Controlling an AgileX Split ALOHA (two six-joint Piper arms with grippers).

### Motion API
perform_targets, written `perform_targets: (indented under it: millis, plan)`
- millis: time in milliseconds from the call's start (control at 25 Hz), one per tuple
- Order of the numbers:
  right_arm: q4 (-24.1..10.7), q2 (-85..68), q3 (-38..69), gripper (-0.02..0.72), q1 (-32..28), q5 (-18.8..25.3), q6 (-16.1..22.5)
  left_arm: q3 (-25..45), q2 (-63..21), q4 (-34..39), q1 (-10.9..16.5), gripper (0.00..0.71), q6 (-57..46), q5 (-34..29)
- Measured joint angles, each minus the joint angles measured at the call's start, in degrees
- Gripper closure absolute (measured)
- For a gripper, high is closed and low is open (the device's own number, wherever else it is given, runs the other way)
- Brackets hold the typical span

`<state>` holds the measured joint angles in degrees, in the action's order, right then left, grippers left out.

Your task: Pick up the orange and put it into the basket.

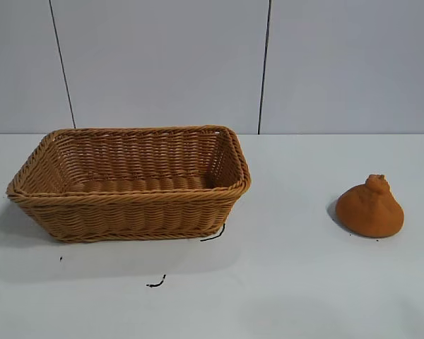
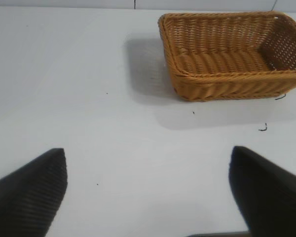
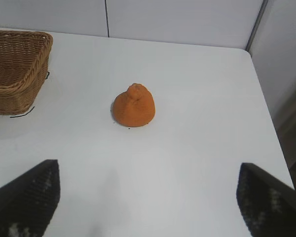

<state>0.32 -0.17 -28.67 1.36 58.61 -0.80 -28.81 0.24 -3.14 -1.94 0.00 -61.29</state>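
Observation:
The orange [image 1: 369, 207] is a squat orange-brown fruit with a knobby bump on top. It sits on the white table at the right, apart from the basket; it also shows in the right wrist view [image 3: 133, 105]. The basket [image 1: 131, 201] is a large tan wicker rectangle at the left, empty inside; it also shows in the left wrist view [image 2: 232, 81] and in the right wrist view [image 3: 15, 94]. My right gripper [image 3: 148, 170] is open and empty, well short of the orange. My left gripper [image 2: 148, 157] is open and empty, away from the basket. Neither gripper shows in the exterior view.
Small black marks [image 1: 155, 283] lie on the table in front of the basket. The table's right edge [image 3: 266, 108] runs past the orange. A grey panelled wall [image 1: 268, 63] stands behind the table.

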Motion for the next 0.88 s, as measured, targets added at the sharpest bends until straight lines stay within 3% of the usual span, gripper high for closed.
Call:
perform_targets:
  millis: [440,880]
  plan:
    - [-0.3,3.8,-1.1,0.008,0.0,-0.1,0.5,0.0,0.0,0.0,0.0,0.071,0.0,0.0]
    - [-0.3,45.8,-16.1,0.008,0.0,-0.2,2.6,0.0,0.0,0.0,0.0,0.071,0.0,0.0]
